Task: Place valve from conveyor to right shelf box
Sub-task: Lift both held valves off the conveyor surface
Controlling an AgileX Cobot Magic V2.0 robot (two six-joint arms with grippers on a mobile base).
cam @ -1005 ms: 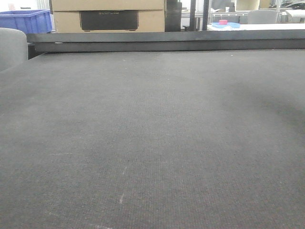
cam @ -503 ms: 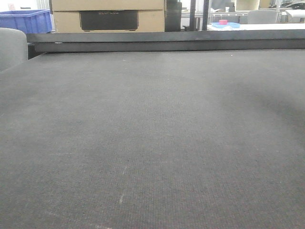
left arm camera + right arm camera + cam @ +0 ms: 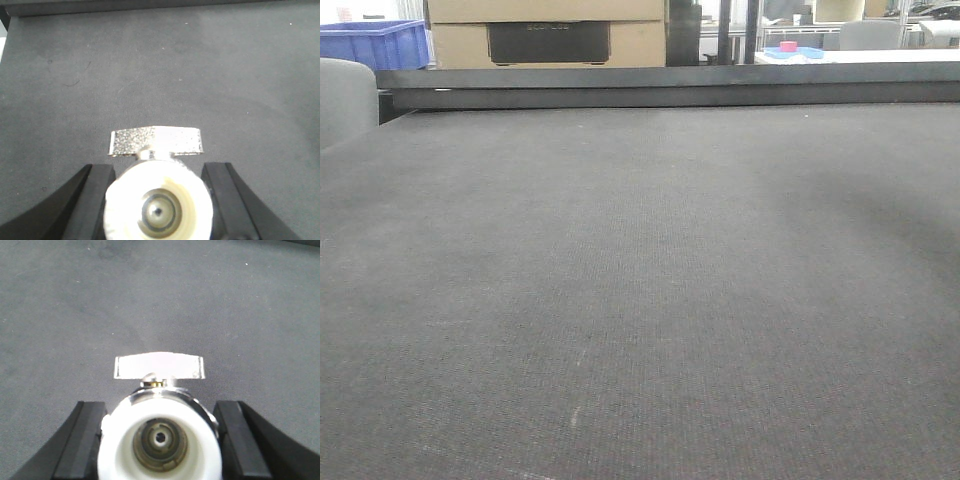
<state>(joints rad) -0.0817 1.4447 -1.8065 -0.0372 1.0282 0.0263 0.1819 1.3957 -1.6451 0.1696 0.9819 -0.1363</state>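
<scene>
Two shiny metal valves with round white end caps, one per arm! The left gripper (image 3: 157,170) is clamped on the left-hand valve (image 3: 157,207) and the right gripper (image 3: 160,407) on the right-hand valve (image 3: 160,440). Bores face the cameras, flat handles crosswise, over the dark grey woven conveyor (image 3: 640,300). The shelf box is in view; the right arm is likely nearer.

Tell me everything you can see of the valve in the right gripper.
The valve faces the right wrist camera end-on: a white ring around a dark bore, a shiny metal body behind, a flat silver handle crosswise on top. The black fingers of the right gripper clamp its sides. The grey conveyor lies beyond it; contact with it cannot be told.
</scene>
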